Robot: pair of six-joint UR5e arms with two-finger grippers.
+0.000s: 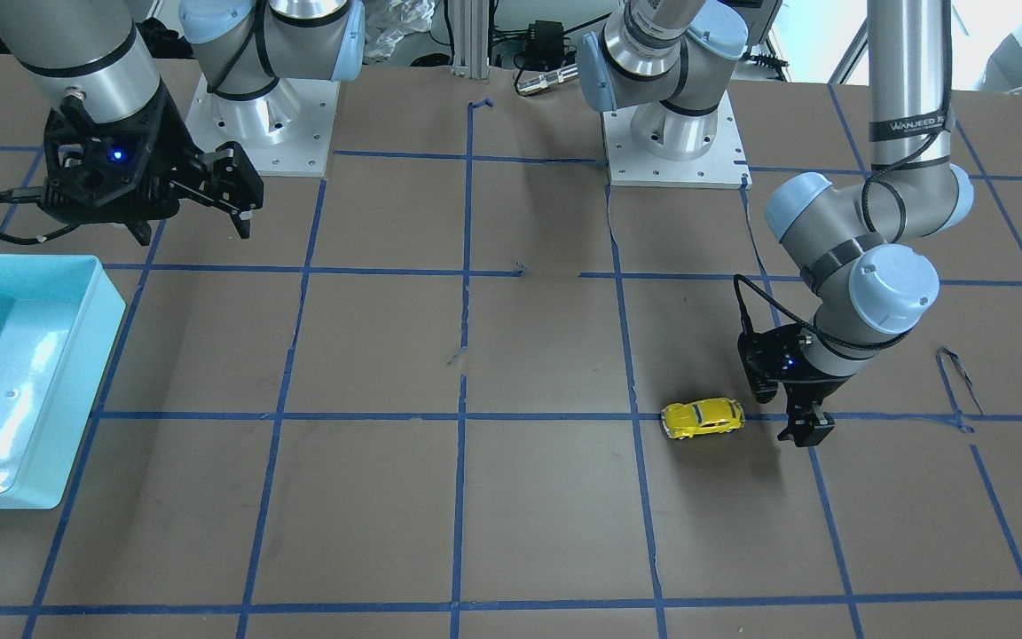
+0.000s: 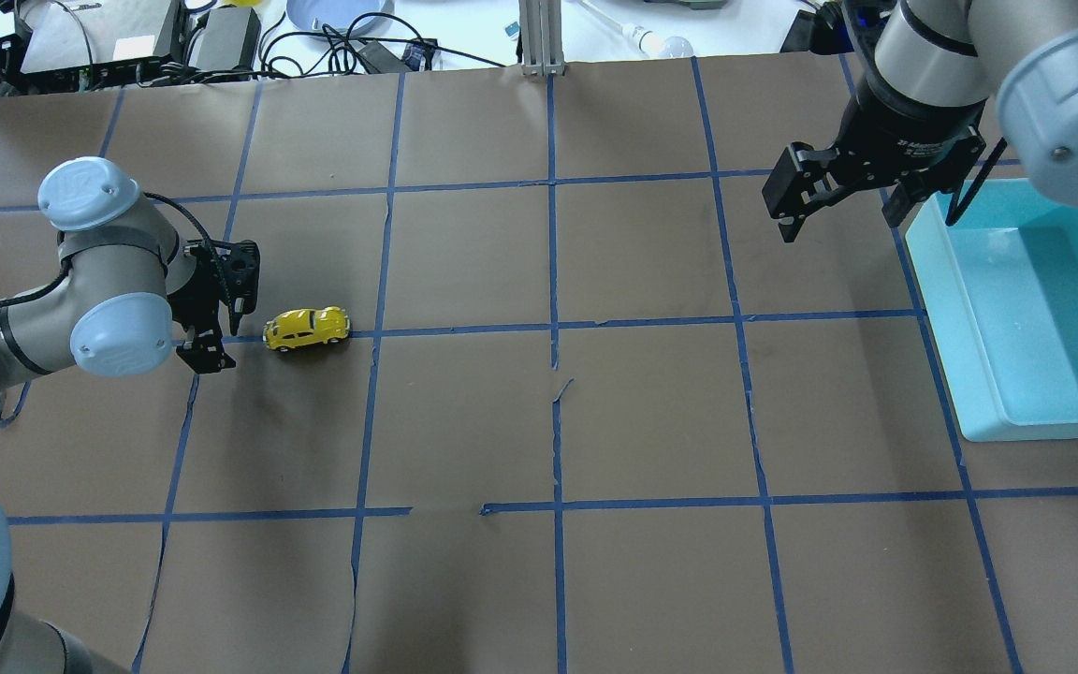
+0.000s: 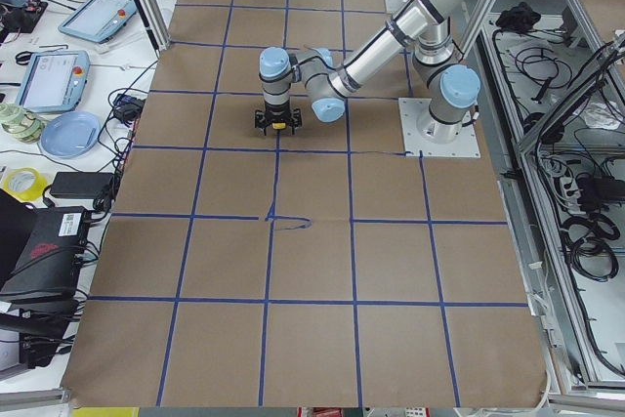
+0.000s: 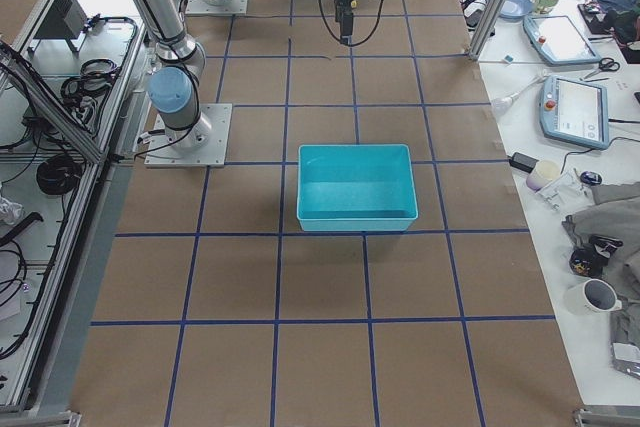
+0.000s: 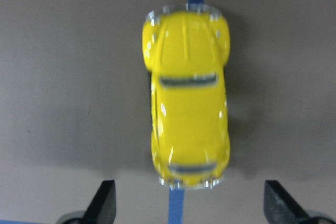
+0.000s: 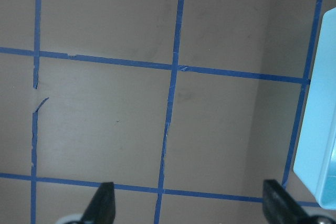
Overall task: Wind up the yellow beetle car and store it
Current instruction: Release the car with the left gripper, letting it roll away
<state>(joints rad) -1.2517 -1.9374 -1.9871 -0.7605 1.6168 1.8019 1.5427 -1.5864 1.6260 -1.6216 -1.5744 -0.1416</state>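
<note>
Bin at right edge, right gripper spread beside it. Car glossy yellow, upright, just before spread left gripper.

left arm: stretched out, elbow bent, wrist low | left gripper: points down, jaws wide apart, holds nothing | right arm: raised, wrist high | right gripper: points down, jaws wide apart, holds nothing

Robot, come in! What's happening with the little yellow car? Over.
Left gripper open, beside car, not touching. Right gripper open, empty, near bin. Car on its wheels on table. Nothing between car and bin.
</note>
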